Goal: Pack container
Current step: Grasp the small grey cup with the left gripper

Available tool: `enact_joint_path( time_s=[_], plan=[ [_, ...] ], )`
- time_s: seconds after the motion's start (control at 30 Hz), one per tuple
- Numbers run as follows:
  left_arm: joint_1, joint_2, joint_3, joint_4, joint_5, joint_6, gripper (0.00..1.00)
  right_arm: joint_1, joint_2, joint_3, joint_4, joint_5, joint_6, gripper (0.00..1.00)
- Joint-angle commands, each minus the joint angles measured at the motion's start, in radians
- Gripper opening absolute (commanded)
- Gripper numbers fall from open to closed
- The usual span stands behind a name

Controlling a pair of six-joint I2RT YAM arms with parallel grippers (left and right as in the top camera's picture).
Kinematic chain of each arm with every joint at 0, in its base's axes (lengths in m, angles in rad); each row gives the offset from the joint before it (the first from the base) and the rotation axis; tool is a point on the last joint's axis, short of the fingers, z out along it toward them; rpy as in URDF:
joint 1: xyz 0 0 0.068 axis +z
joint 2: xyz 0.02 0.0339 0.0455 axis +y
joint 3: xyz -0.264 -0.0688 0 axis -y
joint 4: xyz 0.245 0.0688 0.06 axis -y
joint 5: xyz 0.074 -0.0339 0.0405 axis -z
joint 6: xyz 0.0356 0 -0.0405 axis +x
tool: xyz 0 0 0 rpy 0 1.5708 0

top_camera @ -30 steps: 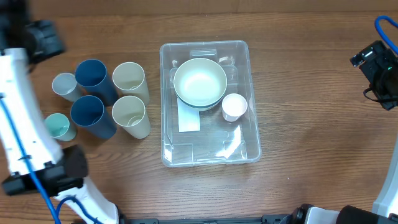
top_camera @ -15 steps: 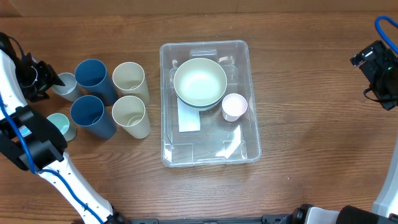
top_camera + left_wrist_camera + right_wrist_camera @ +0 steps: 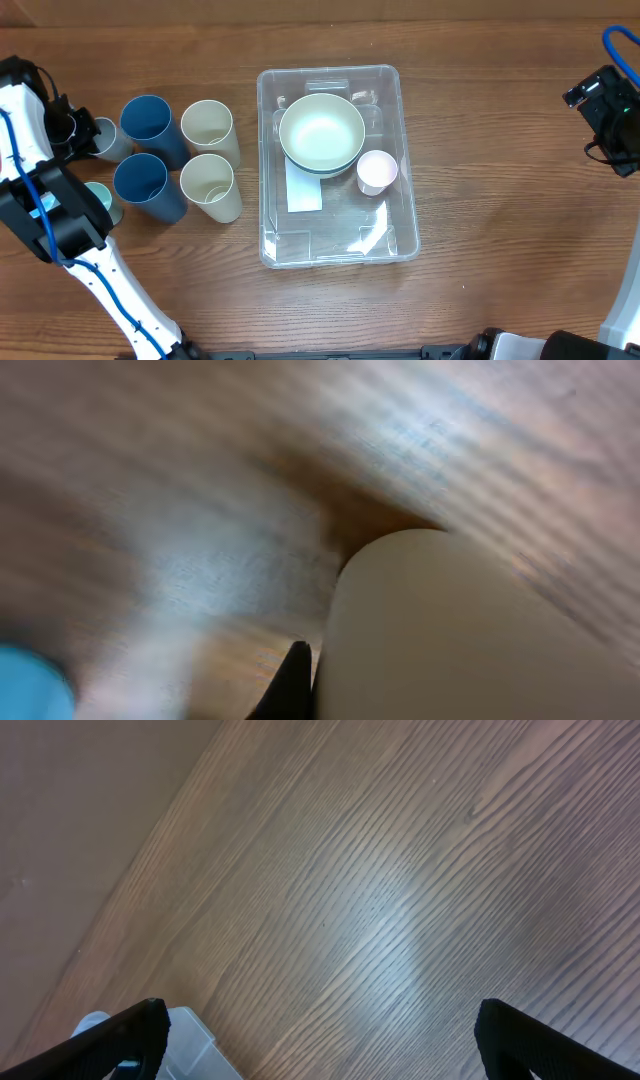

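Mostly blurred, L fingers by grey cup, grip unclear; R fingers spread.

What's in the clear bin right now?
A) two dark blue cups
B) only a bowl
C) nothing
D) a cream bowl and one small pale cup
D: the overhead view shows a cream bowl and a small pale cup beside it, both inside the bin.

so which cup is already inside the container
The small pale pink cup, beside the cream bowl inside the container. The other cups all stand on the table to its left.
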Motion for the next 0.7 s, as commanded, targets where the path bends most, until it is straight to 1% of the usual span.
enact_joint_path(
  time_s=[0.0,0.07,0.2,0.3,0.33,0.4,0.47,0.6,0.67],
  plan=[
    [-0.006,-0.058,0.104,-0.055,-0.087,-0.032,0.04,0.004,-0.008,0.003,0.003,-0.001,0.008,1.00],
    [-0.006,-0.114,0.199,-0.101,-0.085,-0.067,0.04,0.004,-0.008,0.003,0.003,-0.001,0.008,1.00],
    [-0.034,-0.259,0.372,-0.175,-0.074,-0.082,0.04,0.004,-0.008,0.003,0.003,-0.001,0.008,1.00],
    [-0.116,-0.422,0.421,-0.225,0.076,-0.061,0.04,0.004,-0.008,0.003,0.003,-0.001,0.008,1.00],
    [-0.166,-0.477,0.421,-0.245,0.112,-0.043,0.04,0.004,-0.008,0.003,0.003,-0.001,0.008,1.00],
    [-0.295,-0.555,0.421,-0.285,0.127,0.006,0.04,0.004,-0.008,0.003,0.003,-0.001,0.008,1.00],
    [-0.478,-0.594,0.421,-0.330,0.128,0.056,0.04,0.004,-0.008,0.003,0.003,-0.001,0.008,1.00],
    [-0.782,-0.579,0.394,-0.327,0.123,0.143,0.05,0.004,-0.008,0.003,0.003,-0.001,0.008,1.00],
    [-0.922,-0.537,0.371,-0.327,0.084,0.156,0.05,0.004,-0.008,0.003,0.003,-0.001,0.008,1.00]
  ],
)
